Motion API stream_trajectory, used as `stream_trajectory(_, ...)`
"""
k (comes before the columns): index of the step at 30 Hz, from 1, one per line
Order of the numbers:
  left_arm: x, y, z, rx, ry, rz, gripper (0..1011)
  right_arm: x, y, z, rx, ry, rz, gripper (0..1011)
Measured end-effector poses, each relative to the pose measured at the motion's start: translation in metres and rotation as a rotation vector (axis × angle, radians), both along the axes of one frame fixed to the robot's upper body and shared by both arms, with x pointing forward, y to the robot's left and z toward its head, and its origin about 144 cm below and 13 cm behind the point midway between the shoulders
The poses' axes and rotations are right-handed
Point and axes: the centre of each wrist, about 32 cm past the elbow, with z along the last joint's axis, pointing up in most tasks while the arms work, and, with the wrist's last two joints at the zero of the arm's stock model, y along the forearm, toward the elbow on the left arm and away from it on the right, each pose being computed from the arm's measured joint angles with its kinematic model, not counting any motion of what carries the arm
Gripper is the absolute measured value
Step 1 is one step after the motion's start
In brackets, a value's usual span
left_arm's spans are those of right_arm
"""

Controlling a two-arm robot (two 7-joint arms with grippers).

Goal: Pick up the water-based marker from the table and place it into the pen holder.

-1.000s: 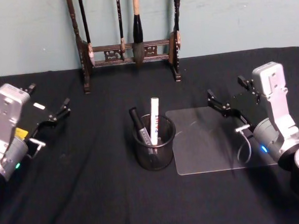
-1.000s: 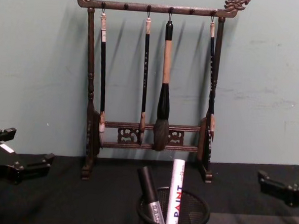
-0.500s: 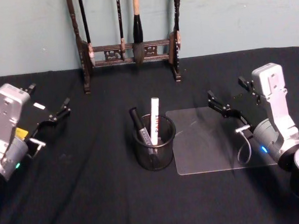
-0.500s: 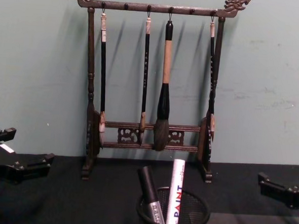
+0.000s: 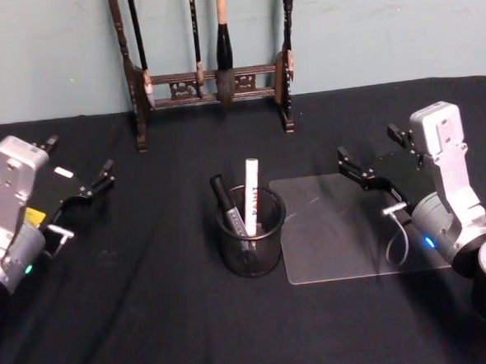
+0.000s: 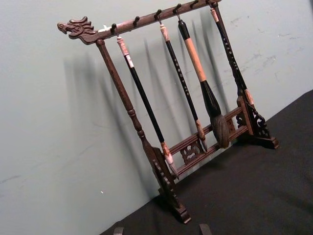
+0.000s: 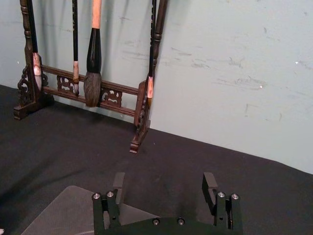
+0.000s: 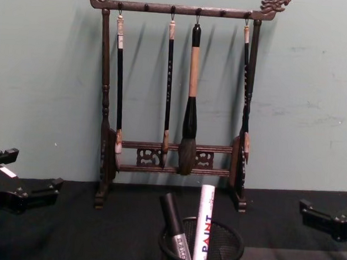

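Black cloth covers the counter (image 5: 152,319). Both markers (image 5: 250,196) stand in the holder (image 5: 251,243), so the task looks done. Left gripper (image 5: 83,192) and right gripper (image 7: 164,188) rest apart, jaws seemingly open, empty.

You have a table (image 5: 152,319) draped in black cloth. At its middle stands the pen holder (image 5: 251,246), a black mesh cup. Just beside it, on the robot's right, a clear plastic sheet (image 5: 345,233) lies flat. At the far edge, against the wall, stands a wooden brush rack (image 5: 208,81).
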Motion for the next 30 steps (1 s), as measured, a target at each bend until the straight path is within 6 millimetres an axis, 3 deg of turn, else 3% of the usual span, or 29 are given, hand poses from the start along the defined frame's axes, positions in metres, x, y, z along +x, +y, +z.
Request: stream_trajectory(30,0.0000,0.0000,0.0000,0.000,0.000,0.000,1001,0.0000,0.0000,0.0004,0.001,-0.001,0.000,1002)
